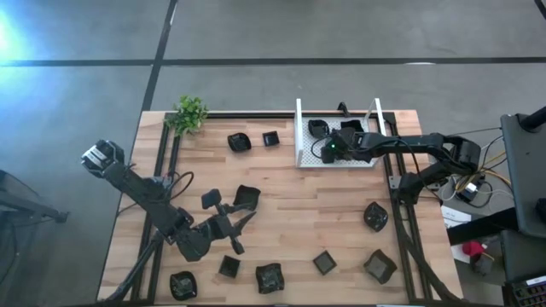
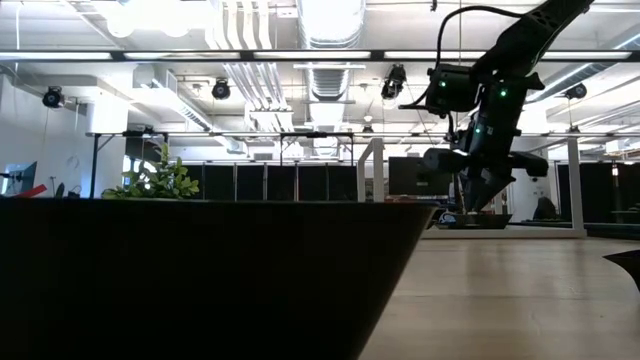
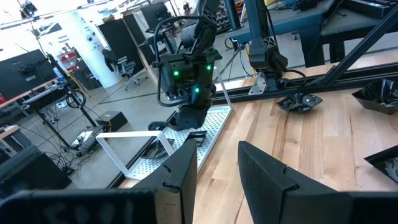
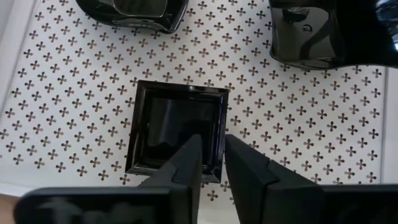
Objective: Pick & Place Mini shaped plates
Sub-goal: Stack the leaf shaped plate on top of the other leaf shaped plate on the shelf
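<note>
Several small glossy black mini plates lie scattered on the wooden table, among them one (image 1: 246,198) just beyond my left gripper (image 1: 243,228), which is open and holds nothing (image 3: 217,165). My right gripper (image 1: 328,149) points down into the white mesh tray (image 1: 299,132) and is part open around the rim of a square mini plate (image 4: 168,124). Two more plates (image 4: 134,12) (image 4: 311,37) rest on the tray floor (image 4: 74,93). The low view shows the right gripper (image 2: 478,205) above the tray. My right gripper straddles the square plate's side rim (image 4: 219,124) near one corner, one finger inside the dish and one outside. It comes from above, pointing down. The plate sits level, on or just over the tray's perforated floor; I cannot tell which.
A potted plant (image 1: 189,113) stands at the far left corner. Loose plates sit near the far edge (image 1: 239,141) (image 1: 271,138), along the near edge (image 1: 270,277) (image 1: 323,262) and at the right (image 1: 375,216). A large dark shape (image 2: 200,280) blocks much of the low view.
</note>
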Controlling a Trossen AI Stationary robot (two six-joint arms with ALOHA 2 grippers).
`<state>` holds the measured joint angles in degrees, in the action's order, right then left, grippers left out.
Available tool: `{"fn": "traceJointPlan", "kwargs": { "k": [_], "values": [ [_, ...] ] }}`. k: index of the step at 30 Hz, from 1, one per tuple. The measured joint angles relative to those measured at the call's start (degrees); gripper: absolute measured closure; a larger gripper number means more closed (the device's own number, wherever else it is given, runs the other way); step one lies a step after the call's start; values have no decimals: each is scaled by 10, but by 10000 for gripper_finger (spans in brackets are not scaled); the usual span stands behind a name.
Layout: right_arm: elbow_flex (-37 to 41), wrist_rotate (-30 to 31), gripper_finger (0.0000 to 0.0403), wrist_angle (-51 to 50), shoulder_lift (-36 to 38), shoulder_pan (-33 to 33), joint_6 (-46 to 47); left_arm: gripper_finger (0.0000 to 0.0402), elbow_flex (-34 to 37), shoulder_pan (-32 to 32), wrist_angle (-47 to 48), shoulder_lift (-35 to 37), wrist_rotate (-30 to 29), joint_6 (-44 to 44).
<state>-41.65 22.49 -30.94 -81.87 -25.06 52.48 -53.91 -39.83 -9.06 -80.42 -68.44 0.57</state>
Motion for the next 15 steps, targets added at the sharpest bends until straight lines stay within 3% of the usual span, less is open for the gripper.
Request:
{"fn": "traceJointPlan", "kwargs": {
  "k": [5,15],
  "values": [
    [-19,0,334,-2,6,-2,-48,289,0,0,0,0,0,0],
    [-130,-2,393,-84,47,42,-158,289,0,0,0,0,0,0]
  ]
}}
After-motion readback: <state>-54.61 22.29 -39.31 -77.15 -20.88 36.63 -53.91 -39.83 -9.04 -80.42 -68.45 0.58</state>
